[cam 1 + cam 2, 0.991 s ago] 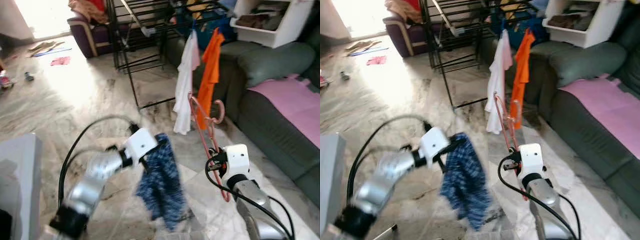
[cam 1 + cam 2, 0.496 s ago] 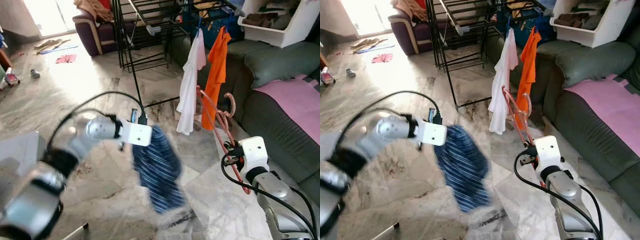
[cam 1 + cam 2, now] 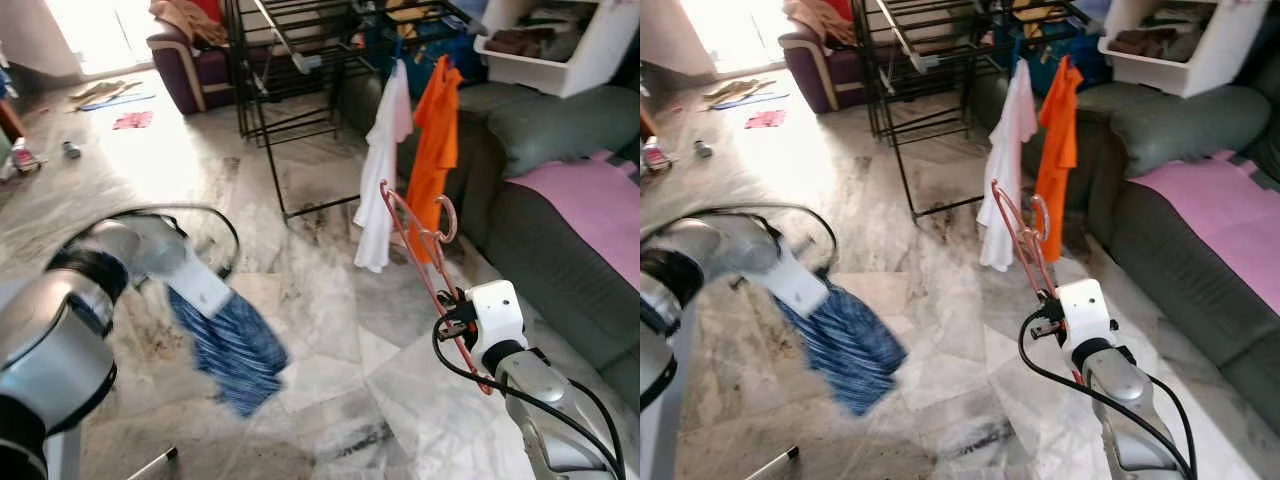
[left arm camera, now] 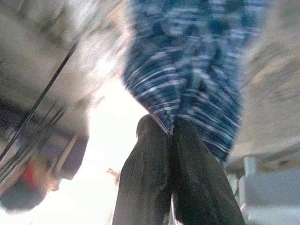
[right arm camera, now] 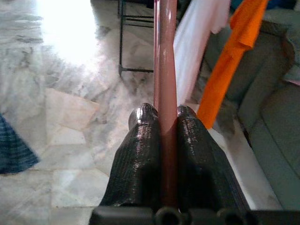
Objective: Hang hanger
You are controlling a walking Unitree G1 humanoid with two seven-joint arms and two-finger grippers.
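A pink hanger (image 3: 420, 250) stands upright at the lower right, hook end up, in front of the sofa. My right gripper (image 5: 164, 112) is shut on its bar, the black fingers (image 5: 140, 154) pressed to both sides. My left gripper (image 4: 169, 129) is shut on a blue patterned cloth (image 3: 232, 345), which dangles low at the left above the marble floor. The black drying rack (image 3: 300, 60) stands behind, with a white garment (image 3: 380, 170) and an orange garment (image 3: 436, 150) hanging from it.
A dark green sofa (image 3: 560, 190) with a pink cover runs along the right. A white basket (image 3: 555, 45) sits on its back. A purple armchair (image 3: 195, 60) stands far left, with small items scattered on the floor near it. A grey box edge shows at the lower left.
My left arm has swung left and down, carrying the blue cloth away from the centre. The right gripper keeps the hanger upright, nearly in place.
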